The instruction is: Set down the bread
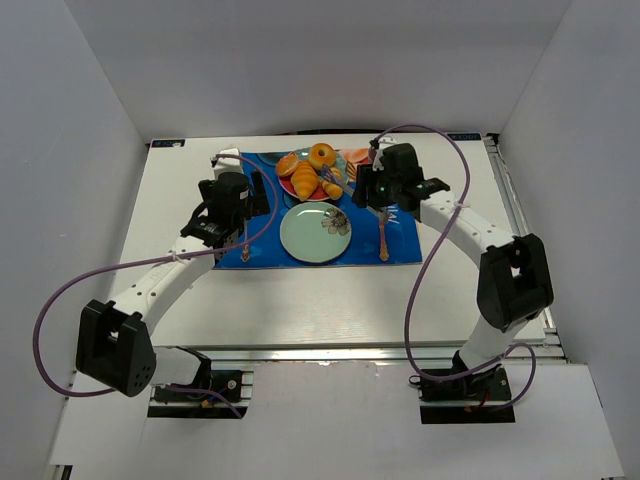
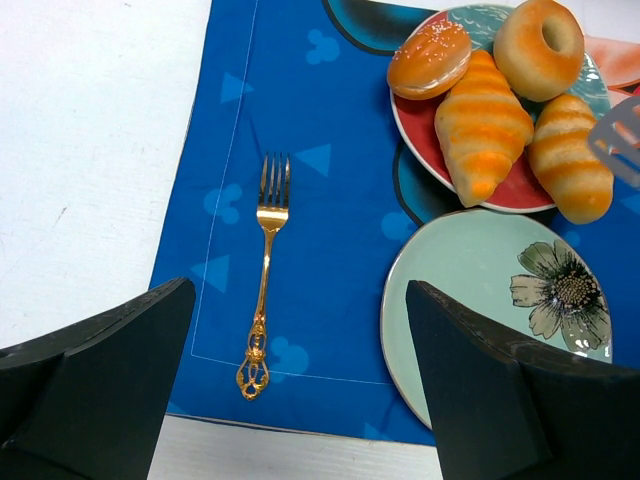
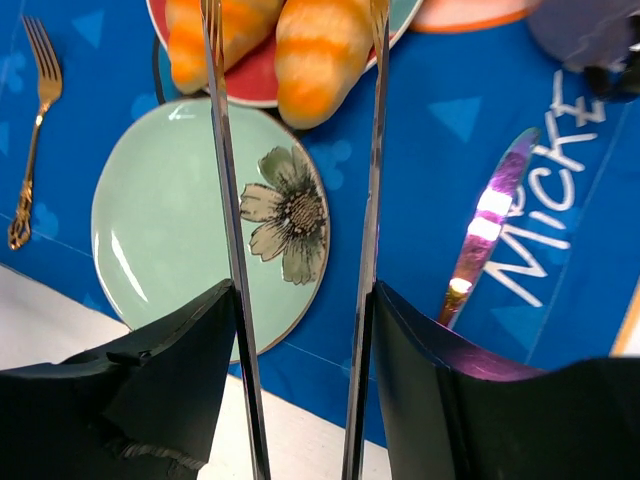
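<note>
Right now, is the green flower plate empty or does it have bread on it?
Empty. The green flower plate shows only its painted flower; both croissants sit on the red plate behind it.

Two croissants (image 2: 484,125) (image 2: 571,156), one ring doughnut (image 2: 538,45) and one seeded bun (image 2: 429,57) are being counted; two plates (image 2: 520,190) (image 2: 460,300), one fork (image 2: 264,270), one knife (image 3: 485,235), one placemat (image 2: 300,100), two grippers (image 1: 242,199) (image 1: 345,185).
</note>
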### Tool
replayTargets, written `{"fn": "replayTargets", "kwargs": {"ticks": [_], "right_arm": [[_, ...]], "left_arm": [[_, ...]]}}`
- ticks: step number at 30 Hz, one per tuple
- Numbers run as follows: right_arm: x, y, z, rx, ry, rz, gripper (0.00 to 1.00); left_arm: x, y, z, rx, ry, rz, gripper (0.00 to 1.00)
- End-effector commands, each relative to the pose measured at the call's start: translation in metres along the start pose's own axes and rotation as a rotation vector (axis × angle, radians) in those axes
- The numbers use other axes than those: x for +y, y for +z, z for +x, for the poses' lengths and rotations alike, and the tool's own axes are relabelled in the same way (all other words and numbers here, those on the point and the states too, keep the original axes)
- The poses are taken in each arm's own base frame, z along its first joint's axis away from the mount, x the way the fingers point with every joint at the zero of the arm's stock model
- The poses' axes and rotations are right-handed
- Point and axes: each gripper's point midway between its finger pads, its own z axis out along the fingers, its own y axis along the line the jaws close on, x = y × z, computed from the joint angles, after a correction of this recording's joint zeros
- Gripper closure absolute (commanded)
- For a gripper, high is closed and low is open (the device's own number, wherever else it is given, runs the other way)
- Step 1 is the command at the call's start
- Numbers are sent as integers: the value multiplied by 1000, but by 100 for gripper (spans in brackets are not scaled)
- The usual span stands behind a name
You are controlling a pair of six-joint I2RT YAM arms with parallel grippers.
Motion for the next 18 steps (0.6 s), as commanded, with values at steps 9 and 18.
{"fn": "replayTargets", "kwargs": {"ticks": [9, 18], "right_arm": [[11, 15, -14, -48, -10, 12, 38], [9, 31, 2, 3, -29, 42, 38]], "left_arm": [[4, -9, -9, -27, -7, 4, 2], [4, -10, -6, -24, -15, 8, 2]]}}
